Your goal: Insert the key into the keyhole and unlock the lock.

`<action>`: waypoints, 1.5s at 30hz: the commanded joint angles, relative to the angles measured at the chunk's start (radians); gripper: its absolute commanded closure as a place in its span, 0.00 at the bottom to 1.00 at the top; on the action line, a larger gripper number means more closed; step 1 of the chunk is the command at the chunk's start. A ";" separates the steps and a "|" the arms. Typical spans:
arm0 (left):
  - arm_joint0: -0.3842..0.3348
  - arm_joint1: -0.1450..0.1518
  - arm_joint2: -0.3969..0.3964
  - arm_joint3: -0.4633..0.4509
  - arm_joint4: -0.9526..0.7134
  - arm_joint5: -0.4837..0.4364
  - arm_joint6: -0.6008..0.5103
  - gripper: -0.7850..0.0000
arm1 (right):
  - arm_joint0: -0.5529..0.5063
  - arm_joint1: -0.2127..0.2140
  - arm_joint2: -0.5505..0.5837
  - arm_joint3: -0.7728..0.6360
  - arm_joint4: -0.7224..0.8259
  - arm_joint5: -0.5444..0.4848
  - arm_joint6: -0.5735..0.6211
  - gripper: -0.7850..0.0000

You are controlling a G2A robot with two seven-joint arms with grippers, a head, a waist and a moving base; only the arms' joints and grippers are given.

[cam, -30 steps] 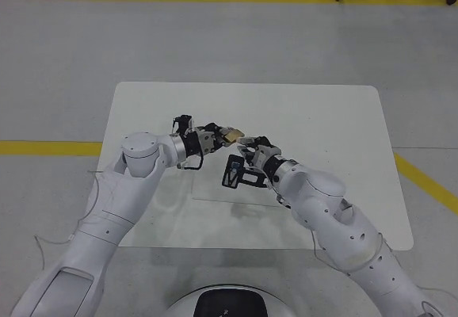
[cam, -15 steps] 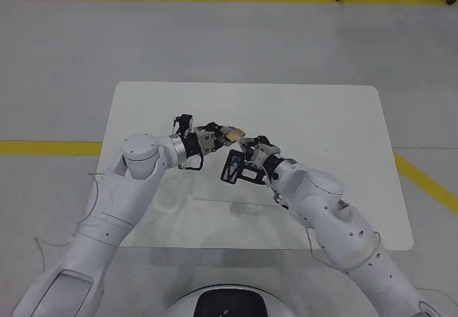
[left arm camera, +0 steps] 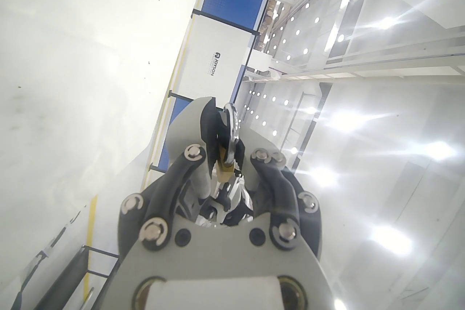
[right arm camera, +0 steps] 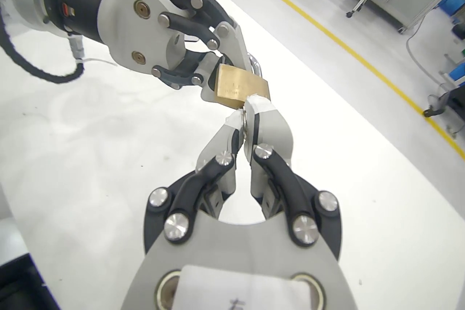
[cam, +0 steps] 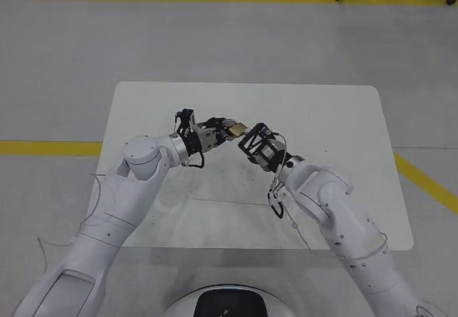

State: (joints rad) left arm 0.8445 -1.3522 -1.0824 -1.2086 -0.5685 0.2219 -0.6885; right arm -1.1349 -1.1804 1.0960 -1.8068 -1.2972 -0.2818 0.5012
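The key (right arm camera: 246, 125) is almost wholly hidden. Just a thin metal sliver shows between the white, tape-wrapped tips of the right end effector (right arm camera: 249, 108), which is pinched tight on it. Those tips press against the underside of the lock (right arm camera: 238, 88) and cover that spot, so it cannot be told whether the blade has entered the keyhole.

The lock is a small padlock with a flat, rectangular, matt brass body and a polished steel shackle (left arm camera: 232, 129). Faint stamped marks on its face are too small to make out. The left end effector (right arm camera: 221, 66) is clamped on the body near the shackle end, and in the right wrist view its grey fingers hide most of the shackle. In the left wrist view the lock appears edge-on, with its brass body partly behind black pads and linkages.

Both end effectors are built of grey metal plates, black link bars and round silver pins.

The lock hangs in the air over the far half of the surface (cam: 332, 111), slightly toward its left edge. The surface is a smooth white rectangle with rounded corners and a faint sheen.
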 commanded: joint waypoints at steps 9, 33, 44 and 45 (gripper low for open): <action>-0.020 0.002 0.001 0.027 0.046 -0.065 -0.030 1.00 | -0.014 0.001 0.090 0.007 0.265 -0.014 0.039 1.00; -0.019 0.014 -0.022 0.062 0.102 -0.148 -0.103 1.00 | -0.042 -0.002 0.214 0.056 0.733 0.044 0.040 0.00; 0.002 0.043 0.006 0.062 0.274 -0.033 -0.256 1.00 | -0.042 -0.002 0.214 0.056 0.733 0.044 0.040 0.00; -0.001 0.045 0.017 0.066 0.301 -0.019 -0.269 1.00 | -0.042 -0.002 0.214 0.056 0.733 0.044 0.040 0.00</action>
State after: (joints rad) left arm 0.8459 -1.3093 -1.0766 -1.1469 -0.2956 0.1878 -0.9440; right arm -1.1767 -1.1824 1.3100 -1.7511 -0.5644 -0.2382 0.5408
